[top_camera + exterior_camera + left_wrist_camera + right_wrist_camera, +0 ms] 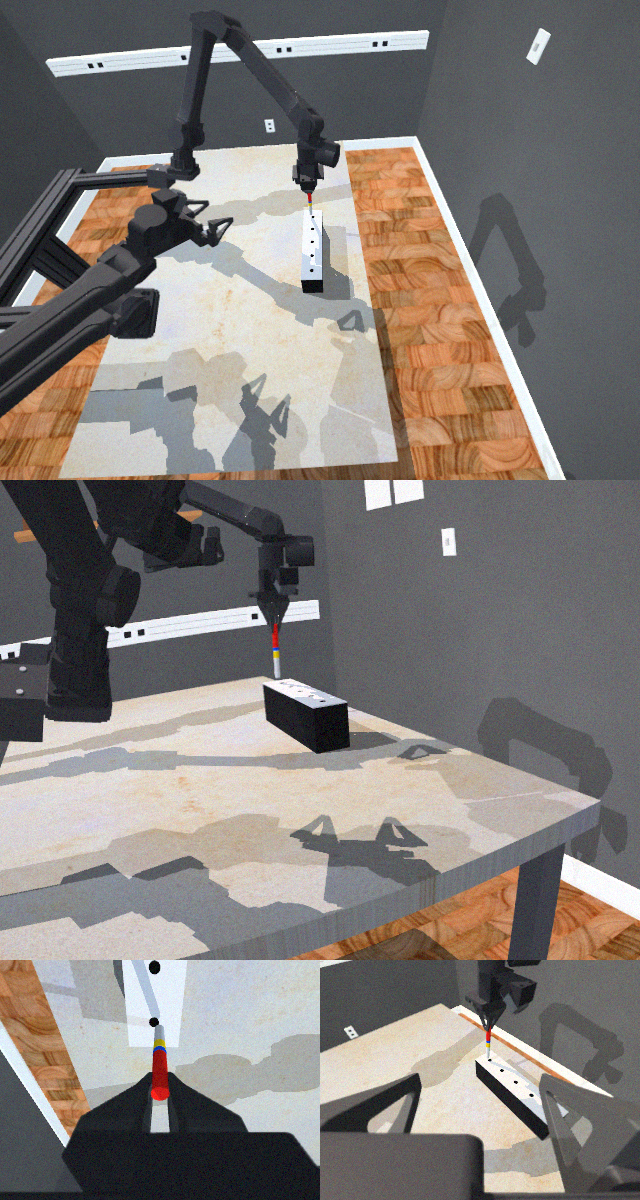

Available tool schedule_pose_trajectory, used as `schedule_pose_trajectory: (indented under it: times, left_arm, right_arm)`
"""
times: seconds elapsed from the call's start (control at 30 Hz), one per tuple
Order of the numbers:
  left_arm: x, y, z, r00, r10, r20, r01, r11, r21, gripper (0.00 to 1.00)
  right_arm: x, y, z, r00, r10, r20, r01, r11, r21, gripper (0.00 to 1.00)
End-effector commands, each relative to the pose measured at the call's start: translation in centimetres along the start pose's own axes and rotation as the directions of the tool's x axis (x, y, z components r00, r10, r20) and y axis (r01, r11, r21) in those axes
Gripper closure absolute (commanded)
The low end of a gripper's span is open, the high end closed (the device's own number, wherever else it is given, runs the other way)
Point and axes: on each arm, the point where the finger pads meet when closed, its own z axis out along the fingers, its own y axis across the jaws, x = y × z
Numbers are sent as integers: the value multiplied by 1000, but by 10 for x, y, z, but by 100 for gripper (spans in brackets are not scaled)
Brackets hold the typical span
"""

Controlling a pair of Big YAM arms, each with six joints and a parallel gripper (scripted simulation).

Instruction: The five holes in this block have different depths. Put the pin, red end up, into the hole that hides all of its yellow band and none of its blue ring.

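The pin (310, 202) (275, 637) (159, 1065) (488, 1036) is upright, red end up, with its blue ring, yellow band (276, 654) and white lower end in view. My left gripper (309, 192) (276, 626) (488, 1029) is shut on its red part. The block (318, 258) (294, 713) (137, 1035) (505, 1100) has a white top with five holes in a row and black sides. The pin's lower tip is above the block, close to the end hole (312, 217) (154, 1022) farthest from the top camera. My right gripper (219, 212) is open and empty, away from the block.
The block stands on the table (206, 310) (155, 800) near its long edge, beside the wood floor (429, 310). The right arm (103, 284) reaches in from the left of the top view. Arm shadows cross the table and the block's top.
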Motion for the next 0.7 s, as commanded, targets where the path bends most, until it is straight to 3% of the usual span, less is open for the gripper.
schedule_pose_trajectory:
  times: [0.0, 0.33, 0.43, 0.67]
  left_arm:
    - [-7, 18, -19, 999, -9, 33, 11, 998, -54, 95]
    - [-17, 27, -36, 999, 13, 40, -10, 997, -71, 95]
    - [-9, 25, -16, 999, 13, 34, -11, 999, -54, 95]
    - [-9, 26, -12, 999, 6, 38, -4, 999, -52, 95]
  right_arm:
    - [0, -10, 21, 998, -29, 62, 29, 1000, 0, 0]
    - [6, -24, 49, 992, -28, 126, 33, 999, -37, 0]
    - [2, -31, 60, 987, -30, 157, 37, 999, -40, 0]
    - [12, -40, 78, 980, -35, 195, 47, 997, -62, 0]
